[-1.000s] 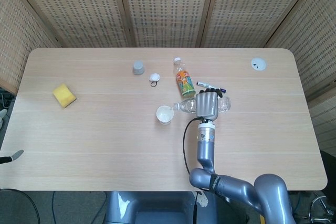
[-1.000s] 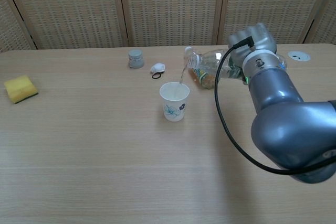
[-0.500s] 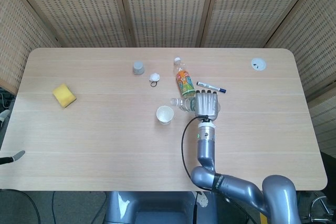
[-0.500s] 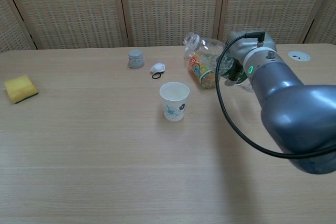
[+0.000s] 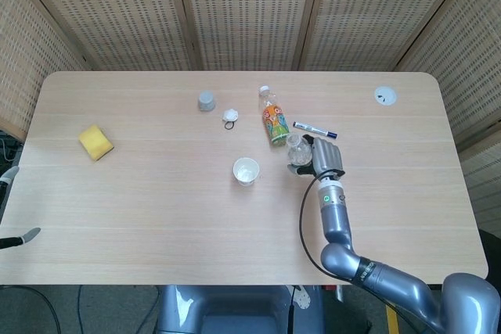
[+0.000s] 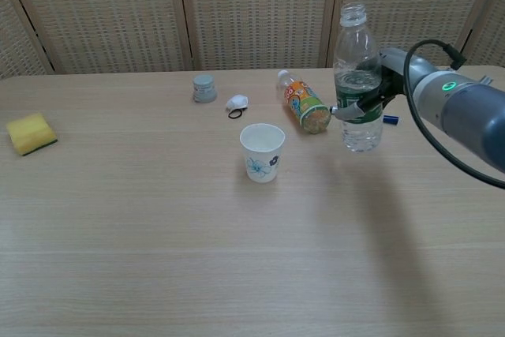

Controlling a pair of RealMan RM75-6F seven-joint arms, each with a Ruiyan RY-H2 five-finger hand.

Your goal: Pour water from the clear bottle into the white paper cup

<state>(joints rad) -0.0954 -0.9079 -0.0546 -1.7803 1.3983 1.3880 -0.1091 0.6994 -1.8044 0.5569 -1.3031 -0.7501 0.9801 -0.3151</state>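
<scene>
Above the table (image 6: 158, 234), right hand (image 5: 325, 159) fingers (image 6: 347, 110) grip the upright clear bottle (image 6: 357, 84).

The bench (image 6: 158, 234) is pale wood with a fine straight grain. The clear bottle (image 6: 357, 84) is see-through and bears a green label. The white paper cup (image 6: 262, 152) carries a small blue-green print on its side. The lying bottle (image 6: 304, 105) wears an orange, many-coloured wrapper. The sponge (image 6: 31, 132) is yellow, the small cap (image 6: 204, 88) grey. The right hand (image 5: 326, 159) is grey and black. The marker (image 5: 315, 129) is white with dark blue ends.
</scene>
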